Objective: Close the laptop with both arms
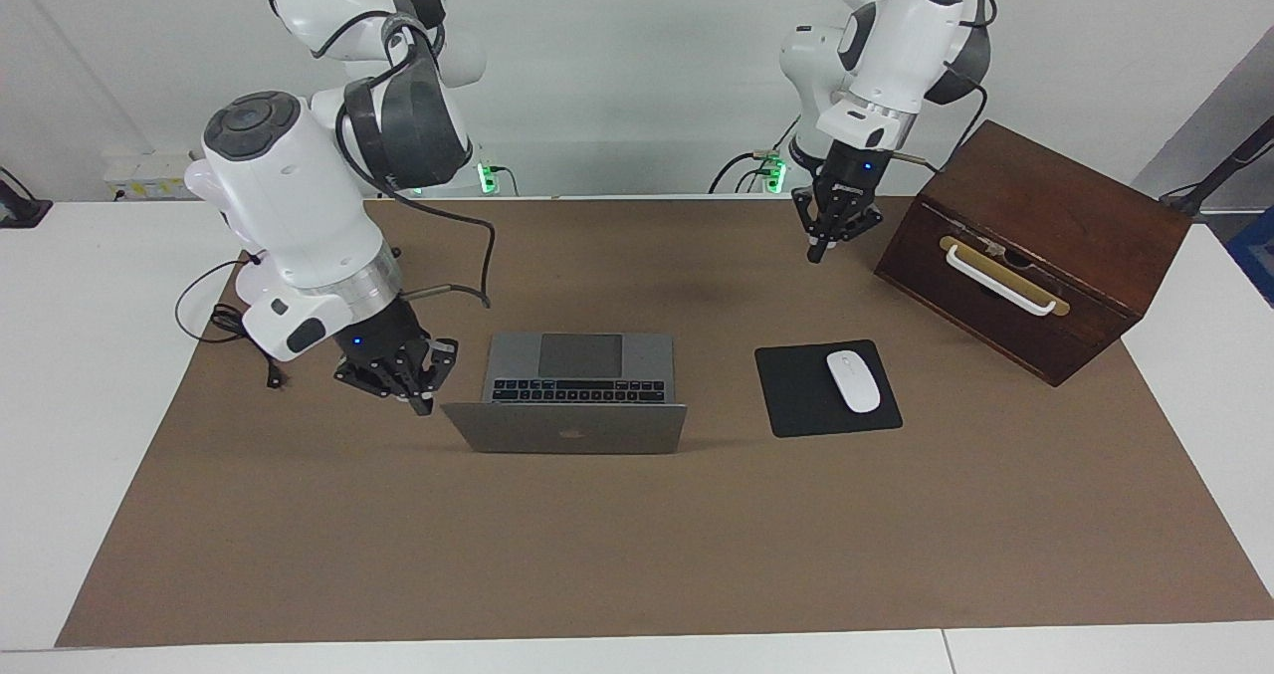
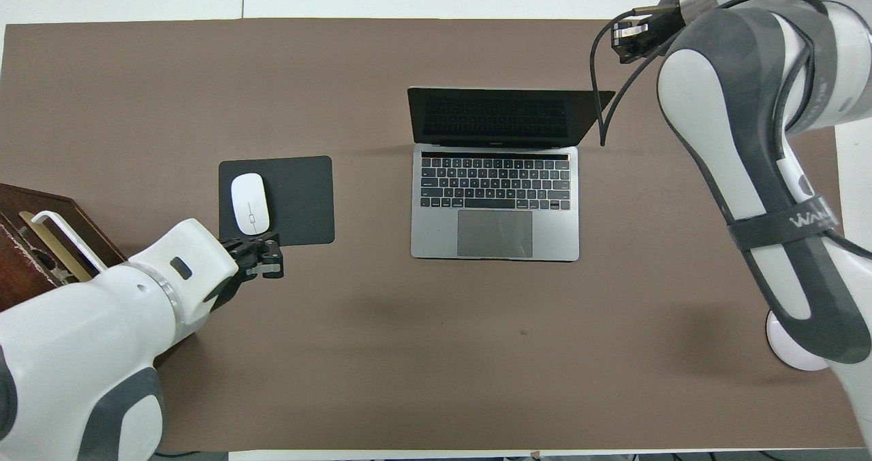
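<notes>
Brown mat (image 1: 617, 555) fills the nearest stretch of your facing view, spread over the white table (image 1: 60, 455). On it you have one laptop (image 1: 577, 390), one mouse pad (image 1: 826, 388) with one mouse (image 1: 853, 381), and one wooden box (image 1: 1035, 246) with a white handle. Two arms work the table, each with one gripper.

Your laptop stands open near the middle of the mat, keyboard toward the robots, lid up and leaning away from them. Your facing view shows the lid's back with its dark logo. Only the overhead view shows you the dark screen and the full keyboard.

Your right arm (image 1: 299, 216) is bent far forward, its wrist angled down. Its gripper (image 1: 423, 405) hangs high above the table just beside the lid's corner at the right arm's end of the table; contact cannot be told. Both fingertips are pressed together on nothing.

Your left arm (image 1: 896, 47) reaches steeply down over the mouse pad's edge between the box and the laptop, well apart from the laptop. Its gripper (image 1: 816, 253) points down, fingertips together, holding nothing. In the overhead view it covers the pad's edge.
</notes>
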Robot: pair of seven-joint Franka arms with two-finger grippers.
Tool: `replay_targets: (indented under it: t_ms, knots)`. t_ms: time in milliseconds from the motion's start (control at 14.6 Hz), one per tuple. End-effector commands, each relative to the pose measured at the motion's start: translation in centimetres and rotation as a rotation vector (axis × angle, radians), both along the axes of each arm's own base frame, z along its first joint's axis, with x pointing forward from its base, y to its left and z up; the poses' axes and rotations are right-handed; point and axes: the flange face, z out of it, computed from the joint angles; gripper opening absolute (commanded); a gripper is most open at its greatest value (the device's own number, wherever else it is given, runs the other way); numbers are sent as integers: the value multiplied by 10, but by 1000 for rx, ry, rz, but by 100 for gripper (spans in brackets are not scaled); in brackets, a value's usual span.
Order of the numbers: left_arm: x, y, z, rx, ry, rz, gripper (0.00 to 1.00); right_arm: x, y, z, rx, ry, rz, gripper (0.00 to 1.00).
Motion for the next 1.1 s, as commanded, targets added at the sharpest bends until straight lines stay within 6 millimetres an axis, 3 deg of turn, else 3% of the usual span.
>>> replay_targets:
  t_ms: [0,205,684,1027]
  knots:
    - [-23,-26,-4,-51,-50,-4,0,18,21,-4,14,-26,-1,0]
    - [-35,-53,-13,-73,-106,-10,0,26,44,-19,49,-56,-54,0]
    - [-41,-104,-37,-131,-204,-81,0,29,53,-50,36,-11,-45,0]
    - [-38,-133,-77,-159,-263,-112,0,30,57,-68,29,13,-40,0]
